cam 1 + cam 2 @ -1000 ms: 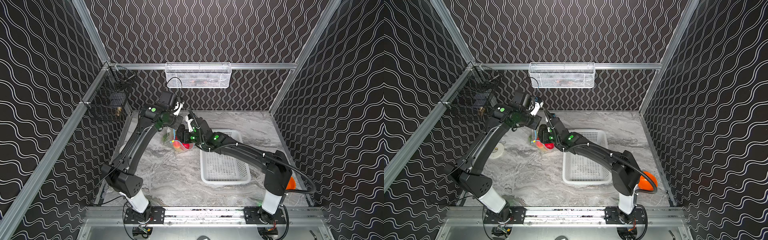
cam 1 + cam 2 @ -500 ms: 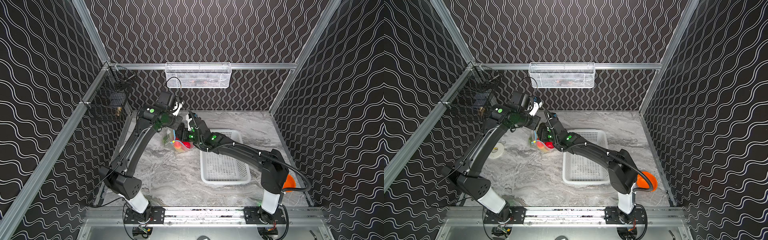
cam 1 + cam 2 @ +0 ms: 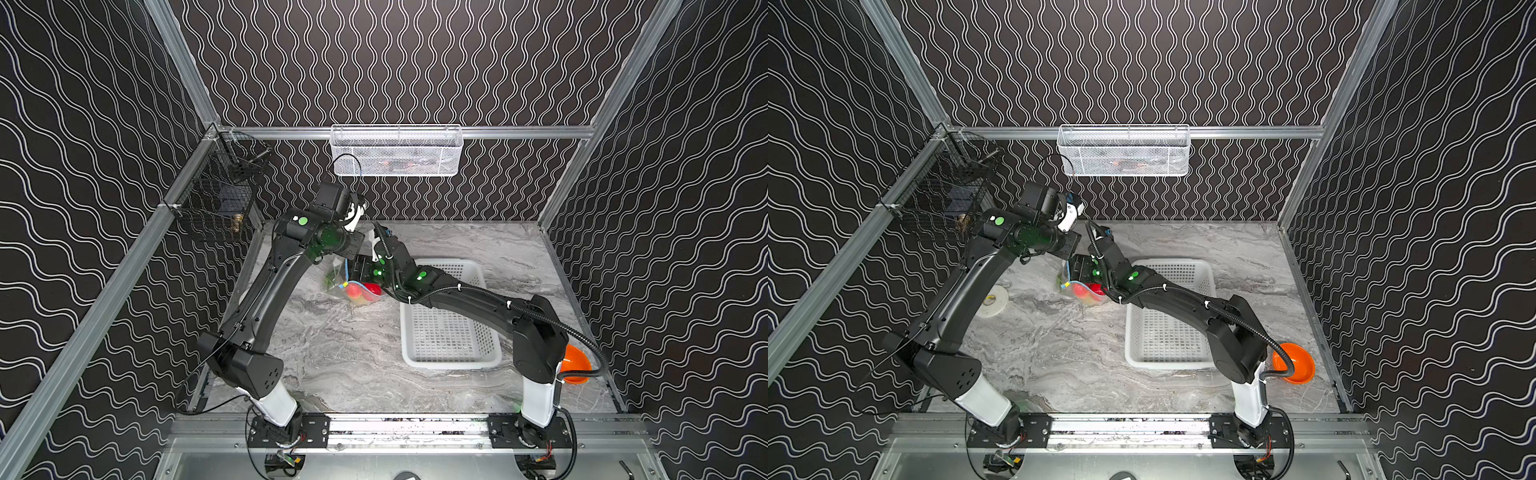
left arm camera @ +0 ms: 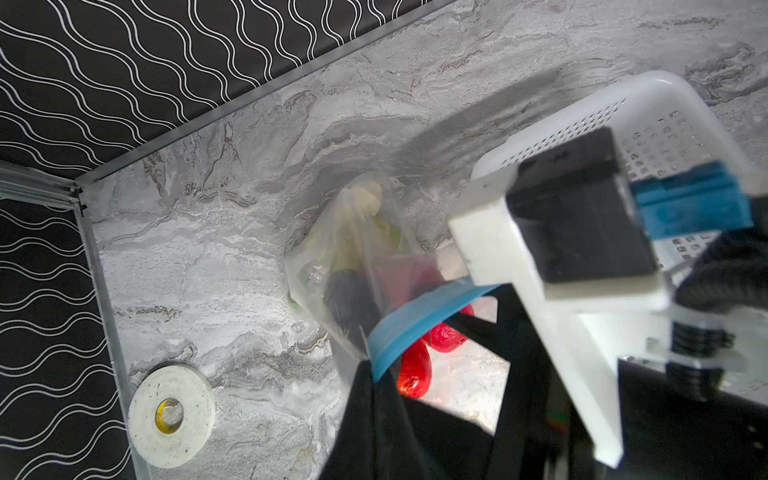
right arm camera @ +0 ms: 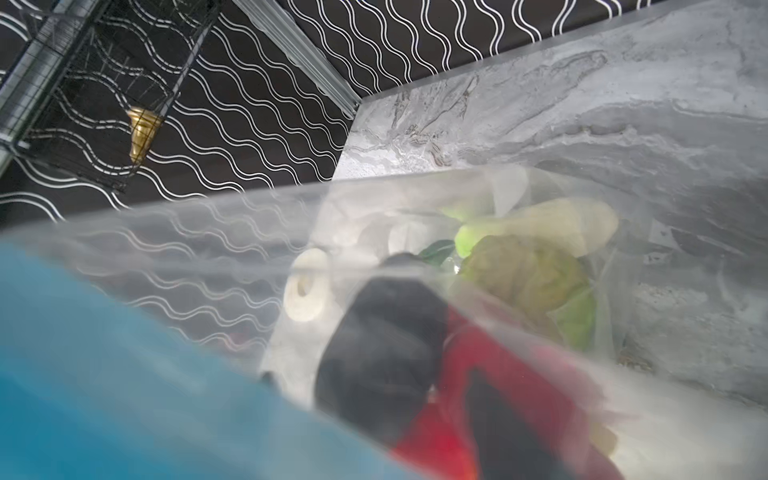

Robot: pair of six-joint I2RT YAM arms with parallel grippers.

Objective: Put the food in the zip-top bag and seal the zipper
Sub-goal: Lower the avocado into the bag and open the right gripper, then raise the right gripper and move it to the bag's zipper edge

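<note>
- Black walls (image 3: 395, 62) with white wavy lines close in a grey marble table (image 3: 353, 365). A mesh tray (image 3: 395, 166) hangs on the far wall.
- On the left wall hangs a wire basket (image 3: 208, 208).
- Tape (image 3: 992, 300) lies flat on the table at the left, well apart from the bag.
- My left gripper (image 4: 371, 368) is clamped tight on one end of the zipper (image 4: 419, 320). The bag (image 4: 345, 249) hangs from it down to the table.
- That bag sits far and left of centre, between my two grippers, just left of the white basket's far-left corner.
- Its zipper bows in an arc, so the mouth gapes. A yellow tab (image 3: 343, 285) shows on the strip.
- All the food (image 4: 415, 370) I can see is inside the bag: red pieces by the mouth, a dark piece (image 4: 353, 299) beside them, cabbage (image 5: 523, 270) and radish (image 5: 573, 224) deeper in.
- My right gripper (image 3: 356, 276) reaches in from the right to the bag's mouth. Its jaws stand wide open; I cannot tell whether they grip anything.
- A white basket (image 3: 451, 361) stands right of the bag, under my right arm.
- At the near right an orange bowl (image 3: 575, 365) sits partly hidden behind that arm.
</note>
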